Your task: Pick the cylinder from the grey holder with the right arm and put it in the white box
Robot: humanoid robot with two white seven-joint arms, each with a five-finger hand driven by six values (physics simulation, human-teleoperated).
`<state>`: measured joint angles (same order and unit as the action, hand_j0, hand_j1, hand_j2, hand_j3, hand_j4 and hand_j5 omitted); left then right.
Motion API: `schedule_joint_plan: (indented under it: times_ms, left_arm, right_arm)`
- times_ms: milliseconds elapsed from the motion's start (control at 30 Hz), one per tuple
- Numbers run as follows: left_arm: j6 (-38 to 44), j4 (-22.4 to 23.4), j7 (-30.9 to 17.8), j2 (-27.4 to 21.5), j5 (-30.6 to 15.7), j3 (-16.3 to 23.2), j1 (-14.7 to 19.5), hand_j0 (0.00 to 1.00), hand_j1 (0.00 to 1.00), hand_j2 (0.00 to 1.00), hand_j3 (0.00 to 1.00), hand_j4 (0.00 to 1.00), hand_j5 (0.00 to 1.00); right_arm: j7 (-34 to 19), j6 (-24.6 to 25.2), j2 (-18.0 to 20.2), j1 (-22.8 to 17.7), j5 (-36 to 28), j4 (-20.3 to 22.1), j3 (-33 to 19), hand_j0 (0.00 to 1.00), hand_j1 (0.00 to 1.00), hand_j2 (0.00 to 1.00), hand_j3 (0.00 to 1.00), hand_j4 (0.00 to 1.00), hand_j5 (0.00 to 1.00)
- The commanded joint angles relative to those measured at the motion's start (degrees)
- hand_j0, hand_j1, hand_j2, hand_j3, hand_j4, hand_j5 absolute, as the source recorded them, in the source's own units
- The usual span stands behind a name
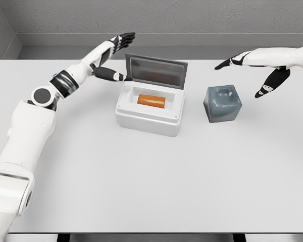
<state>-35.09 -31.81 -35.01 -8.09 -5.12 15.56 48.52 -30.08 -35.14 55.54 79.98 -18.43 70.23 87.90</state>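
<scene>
A bare test cell is shown rather than any lived-in room — a simulator's render of a lab-like bench setup. A plain pale surface point(141, 186) fills most of the view, enclosed by flat grey walls point(166, 15) with no fittings or decoration. Only staged props are laid out on it — a white box point(149, 118) with its lid raised and a grey holder point(222, 103) beside it. Everything is evenly lit and cleanly modelled.

A white table point(141, 191) carries the open white box point(150, 108) and, beside it, the grey holder point(222, 103).
</scene>
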Motion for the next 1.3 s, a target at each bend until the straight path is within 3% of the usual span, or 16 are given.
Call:
schedule_joint_plan:
  times_ms: [0,433,667,1033,1267]
  left_arm:
    - [0.09,0.17,0.01,-0.09,-1.38,-0.44,-0.09,1.00,1.00,1.00,1.00,1.00,1.00]
    - [0.09,0.78,0.01,-0.18,-5.51,0.09,-0.44,1.00,1.00,1.00,1.00,1.00,1.00]
    - [0.09,0.34,0.01,-0.97,-5.51,0.18,-0.79,1.00,1.00,1.00,1.00,1.00,1.00]
    - [0.09,-4.49,0.01,-1.41,-5.51,0.35,-3.25,1.00,1.00,1.00,1.00,1.00,1.00]
    - [0.09,-4.49,0.01,-1.41,-5.60,1.67,-3.43,1.00,1.00,1.00,1.00,1.00,1.00]
  right_arm:
    - [0.02,0.14,0.01,0.00,-0.38,0.08,-0.10,1.00,1.00,1.00,1.00,1.00,1.00]
    - [0.02,0.14,0.09,0.00,-0.38,0.43,-0.10,1.00,1.00,1.00,1.00,1.00,1.00]
    - [0.02,0.14,0.09,0.00,-0.38,0.52,-0.10,1.00,1.00,1.00,1.00,1.00,1.00]
    - [0.02,0.14,0.09,0.00,-0.38,1.05,-0.10,1.00,1.00,1.00,1.00,1.00,1.00]
    - [0.02,0.14,0.18,0.00,-0.38,0.96,-0.10,1.00,1.00,1.00,1.00,1.00,1.00]
